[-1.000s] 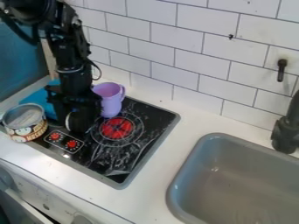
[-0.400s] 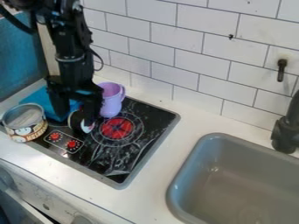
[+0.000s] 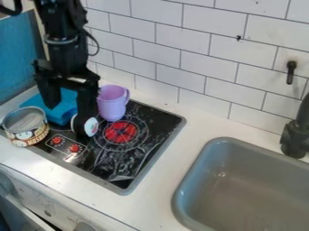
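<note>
Apparently, the jaws of the gripper (image 3: pixel 68 119) stand wide apart, pointing down, with nothing clasped between them. The finger on the view's right side is lower in the view and passes in front of a small round white object (image 3: pixel 91 127), whose pale edge shows on both sides of it. That object is tilted up on its edge, its face bearing dark and reddish markings; whether the finger touches it, I cannot tell. Behind the gap between the fingers lies a blue object (image 3: pixel 65 113), partly hidden by them. Just beside the same finger, towards the wall, a purple mug (image 3: pixel 111 108) stands upright, mouth up, its handle on the right. To the left of the fingers, a round can (image 3: pixel 28 136) with cartoon figures on its label sits upright at the stove's left corner.

Beneath the jaws is the black stovetop (image 3: pixel 142 153), with a grey rim, a red burner pattern (image 3: pixel 121 132) near the mug and two red dials (image 3: pixel 66 144) in an outlined box. The white counter (image 3: pixel 154 191) runs around it. Farther right, well apart from the jaws, a grey sink (image 3: pixel 253 189) is set in, a dark faucet (image 3: pixel 294 137) at its edge. White tiles (image 3: pixel 184 72) cover the wall behind, carrying a dark hook (image 3: pixel 291 72). At the far left stands a blue panel (image 3: pixel 17 58).
</note>
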`<state>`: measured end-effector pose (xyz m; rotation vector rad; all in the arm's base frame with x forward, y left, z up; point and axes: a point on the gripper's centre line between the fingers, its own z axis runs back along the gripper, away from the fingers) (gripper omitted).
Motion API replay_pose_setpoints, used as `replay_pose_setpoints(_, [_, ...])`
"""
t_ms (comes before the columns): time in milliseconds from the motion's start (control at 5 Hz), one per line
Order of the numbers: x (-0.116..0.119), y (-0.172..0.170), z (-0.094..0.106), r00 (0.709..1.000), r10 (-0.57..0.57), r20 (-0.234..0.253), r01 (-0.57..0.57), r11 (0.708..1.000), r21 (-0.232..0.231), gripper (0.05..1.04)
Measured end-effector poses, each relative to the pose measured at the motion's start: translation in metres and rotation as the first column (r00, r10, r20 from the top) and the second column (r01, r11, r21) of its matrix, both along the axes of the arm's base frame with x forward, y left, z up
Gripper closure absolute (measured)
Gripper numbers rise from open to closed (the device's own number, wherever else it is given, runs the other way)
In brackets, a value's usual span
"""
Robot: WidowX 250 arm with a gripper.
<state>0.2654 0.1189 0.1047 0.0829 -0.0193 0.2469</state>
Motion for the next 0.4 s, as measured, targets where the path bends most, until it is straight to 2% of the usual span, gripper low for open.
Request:
replay_pose_setpoints(200, [-0.0112,-0.0111,0.0162,0.999,-0.040,0.012,0.040,0.999,-0.021,0.083])
replay_pose_setpoints(400, [-0.0155,-0.0149,0.0147,0.997,-0.074,-0.005,0.074,0.996,-0.041,0.083])
